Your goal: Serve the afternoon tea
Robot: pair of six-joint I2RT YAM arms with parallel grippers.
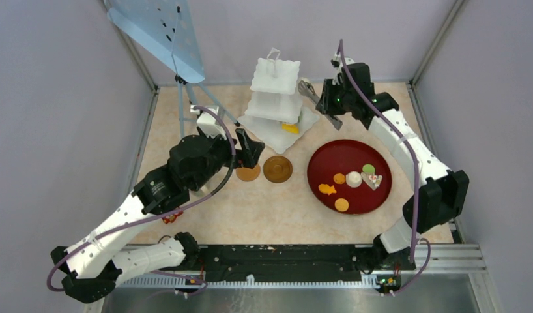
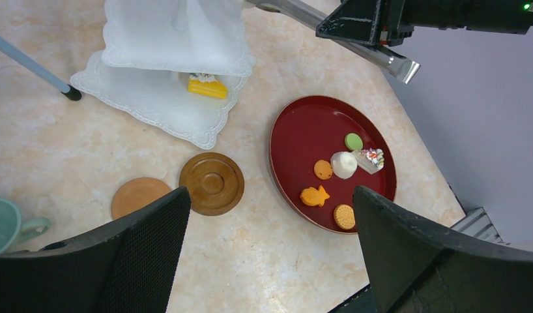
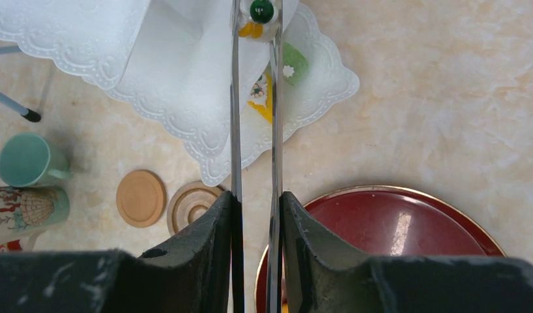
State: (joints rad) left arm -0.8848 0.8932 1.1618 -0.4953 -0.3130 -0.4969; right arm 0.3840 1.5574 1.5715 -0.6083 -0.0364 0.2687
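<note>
Orange fish biscuit (image 2: 314,195), orange discs (image 2: 323,169), green round sweet (image 2: 354,141) and iced cake slice (image 2: 370,159) lie on the dark-red round tray (image 2: 303,130). Yellow wedge (image 2: 208,86) on the bottom tier of the white lace-edged stand (image 2: 153,98). Right hand (image 3: 257,202) pressed onto long metal tongs (image 2: 397,65); tips pinch a small green-topped sweet (image 3: 260,12) over that tier. Left hand (image 2: 270,202) spread, empty, above the bench (image 2: 55,143). Teal cup (image 3: 26,160) beside cream patterned mug (image 3: 26,208).

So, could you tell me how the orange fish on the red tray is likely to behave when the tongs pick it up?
The orange fish is small, so probably light. It lies flat on the glossy red tray, so it may slide when nudged rather than roll. Its thin edges may slip between the smooth metal tongs.
</note>
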